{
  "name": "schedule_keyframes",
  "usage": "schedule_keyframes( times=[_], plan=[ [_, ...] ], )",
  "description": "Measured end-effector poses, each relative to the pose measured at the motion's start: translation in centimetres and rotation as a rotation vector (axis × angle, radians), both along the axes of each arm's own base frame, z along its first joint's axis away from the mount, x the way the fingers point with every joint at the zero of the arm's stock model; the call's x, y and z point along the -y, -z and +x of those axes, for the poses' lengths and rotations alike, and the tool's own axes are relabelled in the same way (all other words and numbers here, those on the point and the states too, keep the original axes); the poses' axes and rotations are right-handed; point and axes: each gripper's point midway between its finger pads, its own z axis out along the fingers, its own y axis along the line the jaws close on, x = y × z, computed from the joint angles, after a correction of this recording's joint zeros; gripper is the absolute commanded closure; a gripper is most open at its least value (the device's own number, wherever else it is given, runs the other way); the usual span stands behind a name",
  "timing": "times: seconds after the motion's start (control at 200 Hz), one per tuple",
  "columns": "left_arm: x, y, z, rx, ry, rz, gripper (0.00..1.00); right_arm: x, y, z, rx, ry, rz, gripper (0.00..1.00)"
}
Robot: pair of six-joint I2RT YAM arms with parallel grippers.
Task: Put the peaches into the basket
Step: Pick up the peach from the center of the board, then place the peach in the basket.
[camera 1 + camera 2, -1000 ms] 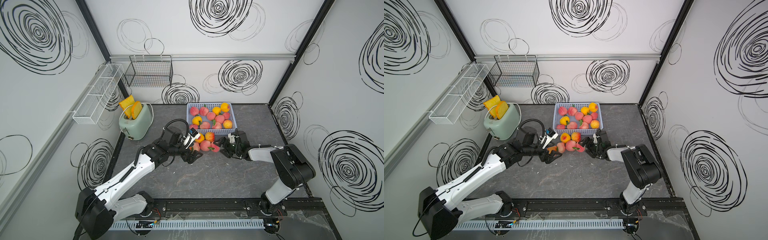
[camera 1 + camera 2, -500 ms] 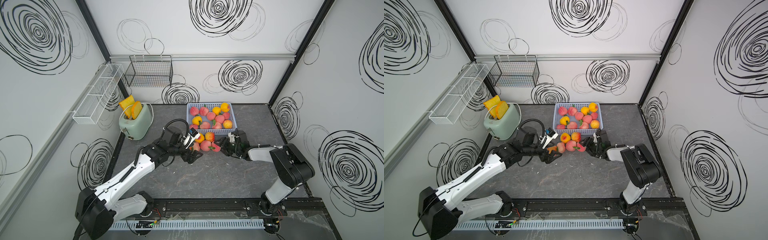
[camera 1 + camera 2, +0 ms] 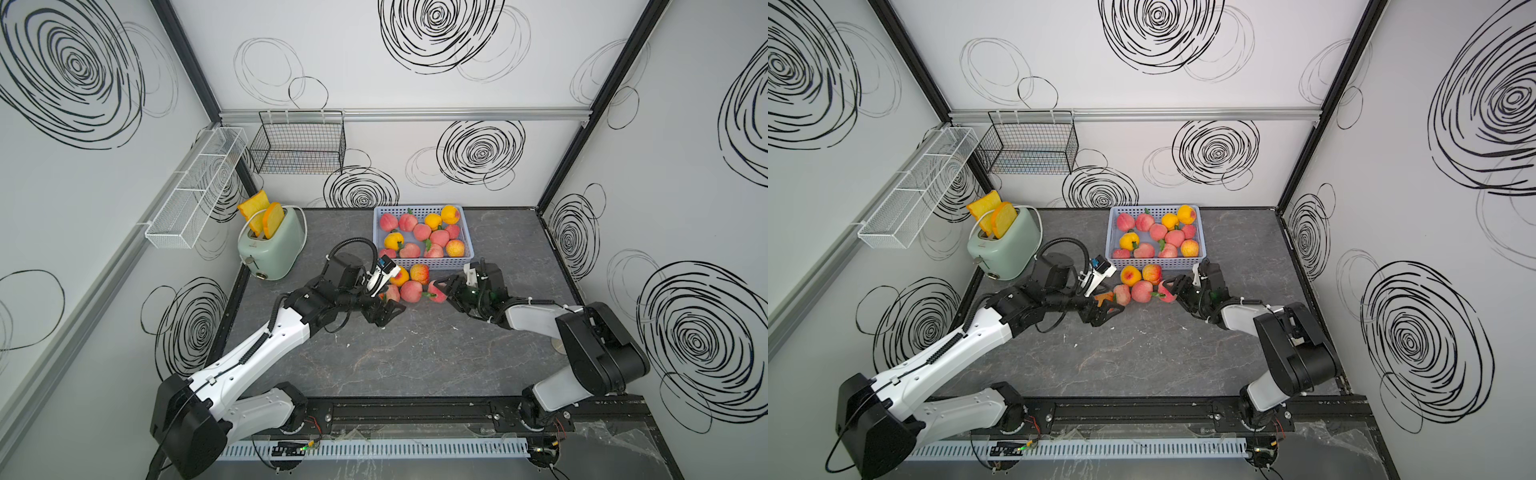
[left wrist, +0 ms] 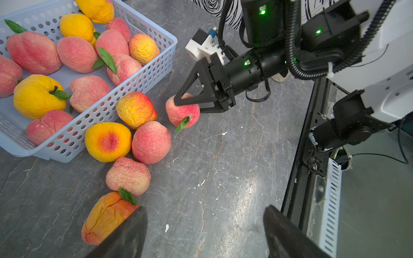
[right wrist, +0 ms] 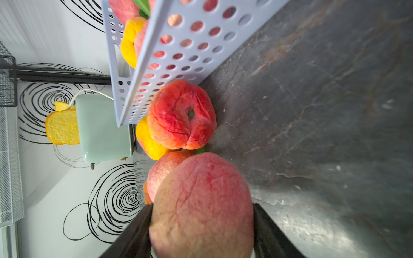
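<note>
A pale blue perforated basket (image 3: 422,263) (image 3: 1154,262) at the back of the table holds several pink and yellow peaches. Several loose peaches (image 3: 411,291) (image 3: 1142,291) lie in a cluster in front of it. My right gripper (image 3: 442,289) (image 5: 202,207) is shut on a pink peach (image 5: 201,196) (image 4: 183,112) at the cluster's right end, low over the table. My left gripper (image 3: 388,309) (image 4: 205,234) stands open over bare table at the cluster's left end. An orange peach (image 4: 105,217) lies just outside one of its fingers (image 4: 125,234).
A mint-green toaster (image 3: 272,245) with two toast slices stands at the back left. A black wire basket (image 3: 299,145) and a white wire shelf (image 3: 195,191) hang on the walls. A black rail (image 3: 415,411) runs along the table's front edge.
The right gripper's fingers have closed in on the pink peach at the cluster's right end. The left arm has barely moved.
</note>
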Motion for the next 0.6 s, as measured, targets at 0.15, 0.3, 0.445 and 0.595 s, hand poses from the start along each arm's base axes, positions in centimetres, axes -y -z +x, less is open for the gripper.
schedule_keyframes(
  times=[0.15,0.3,0.445,0.595],
  plan=[
    [0.2,-0.5,0.4,0.021,-0.006,-0.019,0.14,1.3,-1.7,-0.1,0.072,0.013,-0.017,0.39],
    [0.6,-1.0,1.0,0.043,-0.011,-0.041,0.15,2.7,-3.3,-0.2,0.136,0.030,-0.035,0.39],
    [1.0,-1.4,1.5,0.062,-0.013,-0.065,0.16,3.9,-4.5,0.1,0.182,0.051,-0.047,0.40],
    [1.2,-1.4,1.9,0.083,-0.023,-0.098,0.16,4.9,-5.0,0.6,0.204,0.067,-0.060,0.40]
  ],
)
